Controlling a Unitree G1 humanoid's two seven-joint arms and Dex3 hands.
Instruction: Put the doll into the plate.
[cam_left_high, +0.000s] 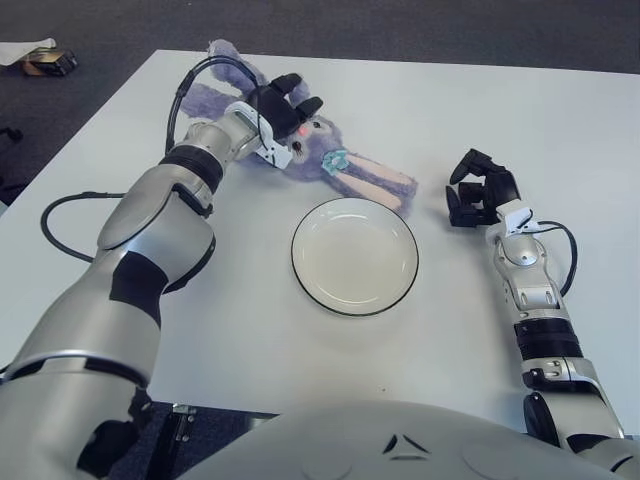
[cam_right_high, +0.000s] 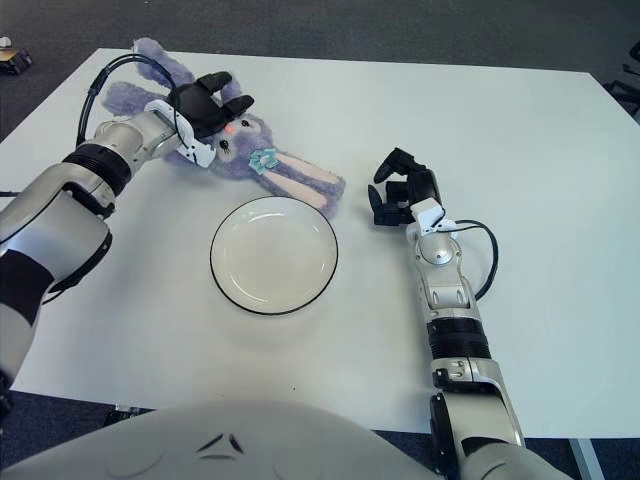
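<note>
covering the doll's (cam_left_high: 330, 160) body with the left hand (cam_left_high: 283, 108), black fingers (cam_left_high: 290, 82) draped over the top of the plush; cannot tell whether actually clamped or just laid on it. doll lying flat on the white table (cam_left_high: 480, 110) at the far left, just beyond the plate (cam_left_high: 355, 255), pink-lined ears trailing toward the plate's far rim and ending close to it without clearly touching. plate bare, sitting mid-table between both arms. right hand (cam_left_high: 478, 190) just right of the ear tips and the plate, fingers curled in, holding nothing. black cable (cam_left_high: 200, 75) looping off the left wrist over the doll's far side. small clutter (cam_left_high: 40, 58) on the dark floor off the table's far left corner.

doll: fuzzy lavender plush, pink nose, teal bow at the base of the ears. plate: round, smooth, cream with thin dark rim. arms: glossy silver shells, black joints.
</note>
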